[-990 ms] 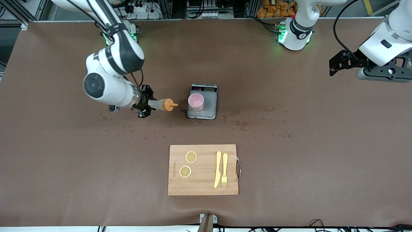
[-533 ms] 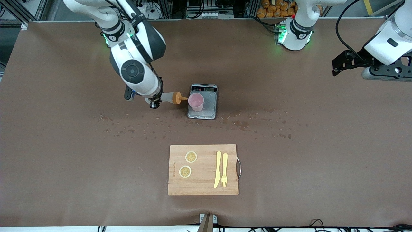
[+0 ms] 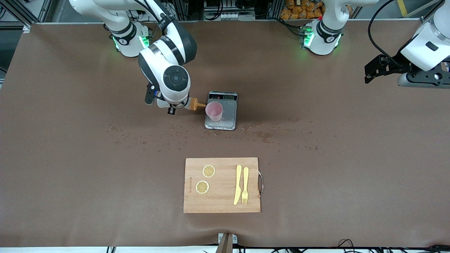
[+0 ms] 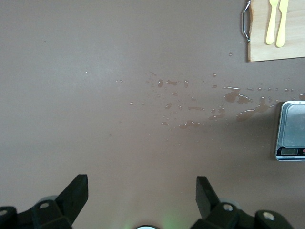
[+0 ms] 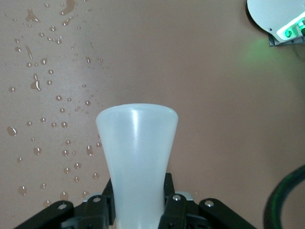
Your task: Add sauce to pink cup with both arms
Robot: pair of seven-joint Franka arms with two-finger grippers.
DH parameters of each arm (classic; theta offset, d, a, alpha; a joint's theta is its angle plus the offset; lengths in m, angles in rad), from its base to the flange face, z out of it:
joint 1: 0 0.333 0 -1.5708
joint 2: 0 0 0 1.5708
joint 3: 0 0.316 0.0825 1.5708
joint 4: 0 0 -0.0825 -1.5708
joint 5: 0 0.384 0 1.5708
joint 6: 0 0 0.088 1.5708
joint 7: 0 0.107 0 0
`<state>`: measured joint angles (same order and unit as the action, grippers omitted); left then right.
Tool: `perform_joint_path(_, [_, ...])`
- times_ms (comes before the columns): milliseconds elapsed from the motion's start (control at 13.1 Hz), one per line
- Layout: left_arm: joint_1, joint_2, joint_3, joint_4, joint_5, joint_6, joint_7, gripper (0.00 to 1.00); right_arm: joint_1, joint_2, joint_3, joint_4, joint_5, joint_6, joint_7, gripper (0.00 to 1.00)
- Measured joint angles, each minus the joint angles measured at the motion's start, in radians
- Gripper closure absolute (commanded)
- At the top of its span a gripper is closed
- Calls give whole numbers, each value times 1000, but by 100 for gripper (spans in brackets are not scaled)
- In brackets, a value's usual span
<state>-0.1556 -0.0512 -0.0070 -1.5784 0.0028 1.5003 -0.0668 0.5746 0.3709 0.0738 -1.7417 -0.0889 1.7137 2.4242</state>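
The pink cup stands upright on the grey scale. My right gripper is shut on the sauce bottle and holds it nearly level, its orange nozzle tip just at the cup's rim on the side toward the right arm's end. The arm hides most of the bottle's body in the front view. In the right wrist view the whitish bottle stands out between the fingers of the right gripper. My left gripper waits open and empty in the air over the left arm's end of the table, as the left wrist view also shows.
A wooden cutting board lies nearer the front camera, with two lemon slices, a yellow knife and a yellow fork. Water drops are scattered on the brown mat between board and scale.
My right arm has swung the bottle toward the scale, bringing the nozzle from well short of the cup up to its rim. The left arm has drifted slightly.
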Motion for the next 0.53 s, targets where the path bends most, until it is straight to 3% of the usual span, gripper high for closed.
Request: perform_joint_path(533, [0, 2, -2, 15, 0, -15, 0, 0, 60, 133, 0, 174, -94, -182, 41, 60])
